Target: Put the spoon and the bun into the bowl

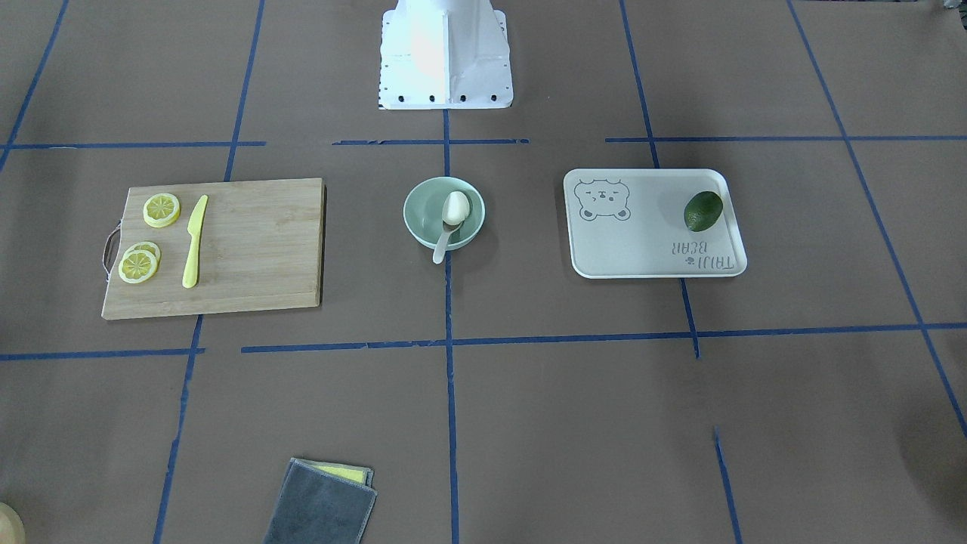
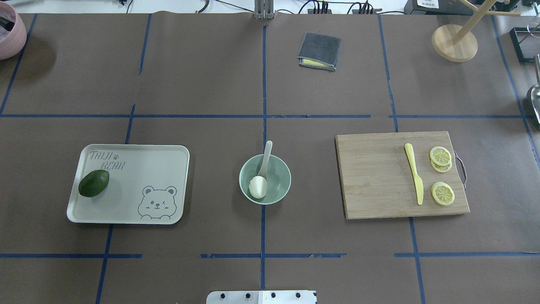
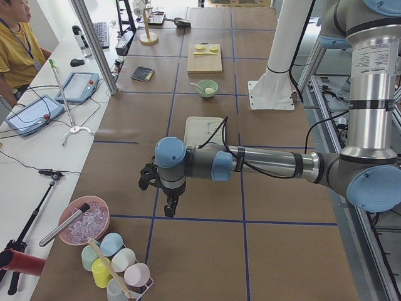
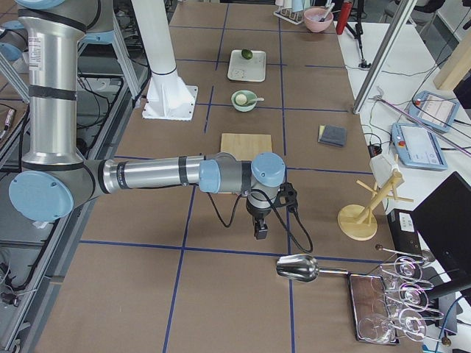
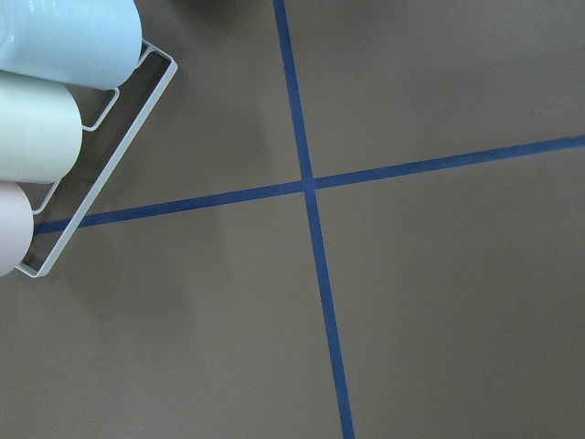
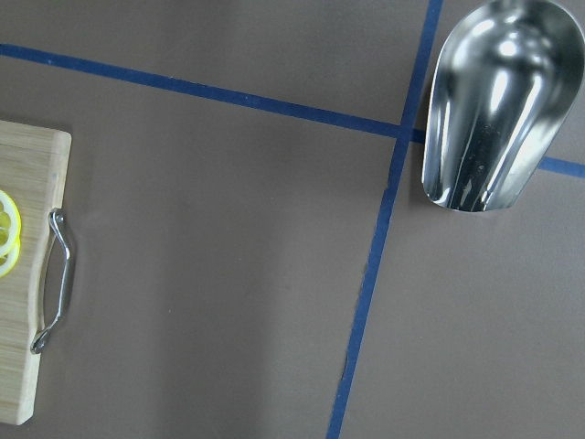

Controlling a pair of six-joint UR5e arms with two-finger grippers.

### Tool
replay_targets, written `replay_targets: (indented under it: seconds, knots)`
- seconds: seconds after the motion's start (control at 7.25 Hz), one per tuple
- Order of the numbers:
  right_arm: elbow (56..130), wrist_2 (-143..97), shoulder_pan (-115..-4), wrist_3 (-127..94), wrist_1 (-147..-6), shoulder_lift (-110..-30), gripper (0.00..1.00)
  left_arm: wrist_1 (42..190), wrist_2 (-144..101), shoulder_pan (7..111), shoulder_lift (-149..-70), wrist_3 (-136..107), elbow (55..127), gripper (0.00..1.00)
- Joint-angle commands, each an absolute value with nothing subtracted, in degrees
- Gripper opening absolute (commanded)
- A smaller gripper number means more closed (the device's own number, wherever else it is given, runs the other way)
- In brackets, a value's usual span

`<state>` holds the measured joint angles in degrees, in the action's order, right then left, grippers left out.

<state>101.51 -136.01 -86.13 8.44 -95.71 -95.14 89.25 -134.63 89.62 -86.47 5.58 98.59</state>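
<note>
Bowl [image 2: 279,171] — mint-green, table centre, between the bear tray [image 2: 139,169] on the left and the cutting board [image 2: 375,177] on the right. Bun [image 2: 258,187] lies inside on the near side, against the scoop of the spoon [image 2: 265,158], whose handle leans over the far rim.

Left gripper [image 3: 169,210] hangs over the table well left of the tray. Right gripper [image 4: 259,232] hangs right of the board, near a metal scoop [image 6: 494,101]. Fingers of both — clenched or released cannot be told.
</note>
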Motion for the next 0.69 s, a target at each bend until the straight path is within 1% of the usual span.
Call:
replay_targets:
  seconds: [0.0,0.55]
  knots:
    - [101.69,-136.05,-86.13,8.44,-95.71,-95.27,1.00,89.38,-134.82,89.47,-85.34,5.89,98.44,1.00]
    - [101.86,-136.14,-86.13,8.44,-95.71,-94.92,1.00,89.04,-134.91,89.47,-85.87,5.71,98.96,1.00]
